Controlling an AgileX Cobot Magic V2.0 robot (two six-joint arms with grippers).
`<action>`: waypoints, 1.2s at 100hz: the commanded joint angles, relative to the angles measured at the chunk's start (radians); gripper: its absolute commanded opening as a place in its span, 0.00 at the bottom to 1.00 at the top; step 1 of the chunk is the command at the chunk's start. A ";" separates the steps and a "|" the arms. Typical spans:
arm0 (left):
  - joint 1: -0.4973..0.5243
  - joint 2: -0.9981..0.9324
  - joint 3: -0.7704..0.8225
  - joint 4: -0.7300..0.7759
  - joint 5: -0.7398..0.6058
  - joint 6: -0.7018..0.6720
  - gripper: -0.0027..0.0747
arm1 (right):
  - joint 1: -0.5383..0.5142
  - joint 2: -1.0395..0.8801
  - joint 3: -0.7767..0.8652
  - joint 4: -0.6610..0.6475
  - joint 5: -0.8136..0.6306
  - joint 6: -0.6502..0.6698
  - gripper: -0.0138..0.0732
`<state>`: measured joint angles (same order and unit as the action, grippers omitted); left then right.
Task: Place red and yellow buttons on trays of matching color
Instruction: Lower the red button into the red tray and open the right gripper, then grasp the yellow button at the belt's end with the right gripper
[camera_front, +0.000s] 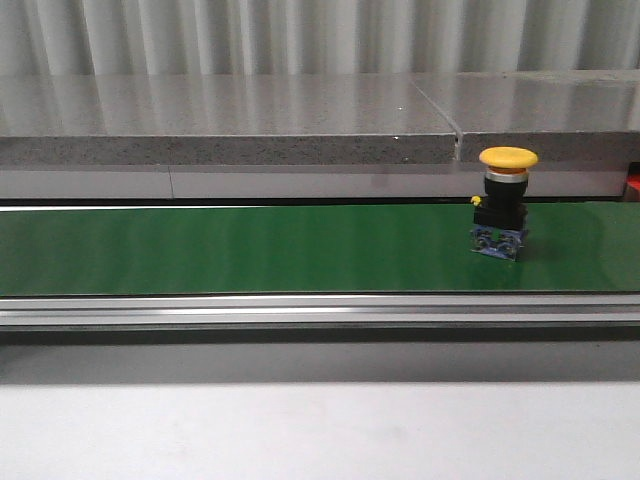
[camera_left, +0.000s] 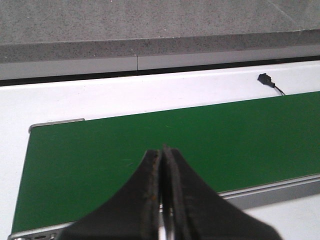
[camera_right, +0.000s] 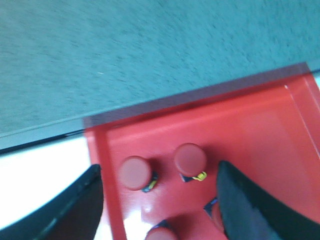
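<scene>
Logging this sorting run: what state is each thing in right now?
Yellow mushroom-head push button: upright on the green conveyor belt, ungrasped.
Red push buttons: upright in the red plastic tray.
Left gripper: fingers shut, empty.
Right gripper: open above the tray.

Front cam sits low and looks straight ahead across the long green conveyor belt (camera_front: 250, 248) toward the grey speckled stone ledge (camera_front: 220, 125) behind it. Left wrist cam hangs close above that same belt's end, angled down and forward, and catches the ledge too. Right wrist cam points nearly straight down, very close, onto a glossy red plastic tray (camera_right: 260, 125), which neither other view shows.
</scene>
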<state>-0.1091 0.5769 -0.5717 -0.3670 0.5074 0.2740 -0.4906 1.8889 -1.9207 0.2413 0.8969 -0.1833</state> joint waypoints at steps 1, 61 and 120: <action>-0.008 0.001 -0.027 -0.022 -0.059 0.000 0.01 | 0.027 -0.129 0.016 0.017 -0.030 -0.033 0.72; -0.008 0.001 -0.027 -0.022 -0.059 0.000 0.01 | 0.225 -0.597 0.648 0.021 0.114 -0.088 0.72; -0.008 0.001 -0.027 -0.022 -0.059 0.000 0.01 | 0.431 -0.537 0.788 0.021 0.132 -0.223 0.72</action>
<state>-0.1091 0.5769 -0.5700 -0.3670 0.5074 0.2740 -0.0675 1.3552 -1.1094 0.2470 1.0728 -0.3884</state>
